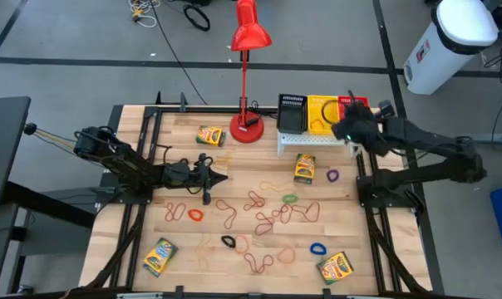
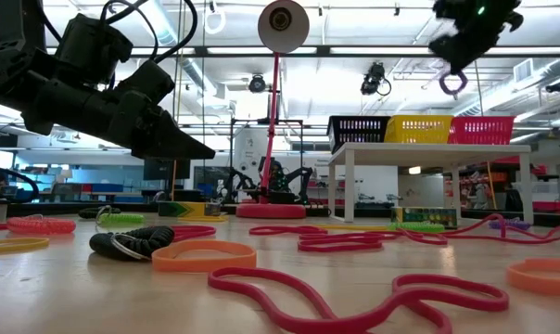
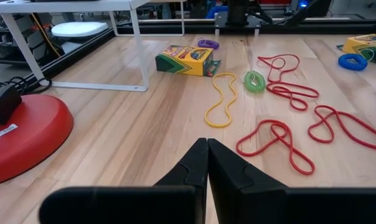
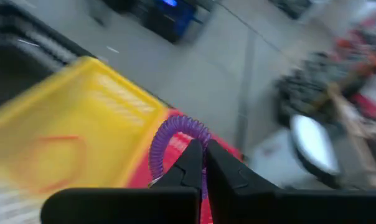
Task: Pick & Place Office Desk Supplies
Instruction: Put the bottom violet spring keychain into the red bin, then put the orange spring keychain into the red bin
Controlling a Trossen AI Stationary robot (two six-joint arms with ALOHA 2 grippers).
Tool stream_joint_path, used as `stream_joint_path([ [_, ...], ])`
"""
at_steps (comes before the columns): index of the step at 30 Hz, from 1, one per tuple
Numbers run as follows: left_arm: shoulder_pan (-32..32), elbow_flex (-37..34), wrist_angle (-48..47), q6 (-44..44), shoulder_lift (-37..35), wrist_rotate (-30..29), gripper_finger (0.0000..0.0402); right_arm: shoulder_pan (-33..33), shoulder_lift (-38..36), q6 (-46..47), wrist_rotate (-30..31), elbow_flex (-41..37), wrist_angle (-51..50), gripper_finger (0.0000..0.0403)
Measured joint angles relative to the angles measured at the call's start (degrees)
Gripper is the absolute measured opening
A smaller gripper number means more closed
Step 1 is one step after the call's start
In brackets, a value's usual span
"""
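Observation:
My right gripper (image 4: 204, 151) is up in the air over the yellow bin (image 1: 322, 112) and the red bin (image 4: 175, 158), shut on a purple coiled band (image 4: 175, 134). A black bin (image 1: 292, 114) stands beside them; all three sit on a small white stand (image 1: 307, 141). Several coloured rubber bands (image 1: 263, 212) and crayon boxes (image 1: 304, 168) (image 1: 210, 136) (image 1: 159, 256) lie flat on the wooden table. My left gripper (image 3: 206, 149) is shut and holds nothing, low over the table's left part (image 1: 218, 174). My right gripper pinches the purple band at one spot of its loop (image 4: 199, 140) between its two fingertips. The rest of the loop stands free past the fingers. In the low view the band (image 2: 452, 85) hangs below the gripper, clear above the bins.
A tall red desk lamp (image 1: 249, 83) stands at the far middle, its round base (image 3: 20, 134) close to my left gripper. A fourth crayon box (image 1: 336, 267) lies at the near right. Black frame rails (image 1: 130, 241) run along the table's sides.

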Motion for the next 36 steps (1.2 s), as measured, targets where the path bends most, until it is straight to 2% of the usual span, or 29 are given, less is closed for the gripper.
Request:
stream_joint_path([
  [4, 0.0, 0.0, -0.03, -0.04, 0.0, 0.0, 0.0016, -9.46, 4.66, -5.26, 0.45, 0.0, 2.32, 0.0011],
  [8, 0.0, 0.0, -0.32, 0.11, 0.0, 0.0, 0.0016, -15.42, 9.95, -10.13, -0.37, 0.0, 5.14, 0.0012],
  [15, 0.0, 0.0, -0.36, 0.11, 0.0, 0.0, 0.0016, -22.76, 16.69, -12.26, -8.49, -0.02, 6.24, 0.0013],
  [20, 0.0, 0.0, -0.36, 0.13, 0.0, 0.0, 0.0016, -23.55, 17.23, -11.22, -10.66, -0.02, 6.25, 0.002],
  [23, 0.0, 0.0, -0.36, 0.13, 0.0, 0.0, 0.0016, -23.55, 16.78, -11.11, -10.79, -0.02, 5.82, 0.0047],
  [27, 0.01, 0.0, -0.52, 0.24, -0.01, 0.75, 0.0016, -23.55, 16.5, -8.85, -11.56, -0.02, 4.05, 0.0108],
  [32, 0.05, 0.06, -1.63, 5.46, -0.02, 1.41, 0.0016, -23.54, 15.4, -8.02, -13.19, -0.01, 0.75, 0.0181],
  [34, 0.07, 0.77, -2.02, 4.54, -0.02, 1.06, 0.0016, -23.52, 14.31, -7.54, -13.72, 0.2, -1.08, 0.0193],
  [36, 0.07, 1.64, -1.97, 2.7, -0.02, 1.33, 0.0016, -22.27, 12.36, -6.93, -14.13, 0.28, -1.85, 0.0187],
])
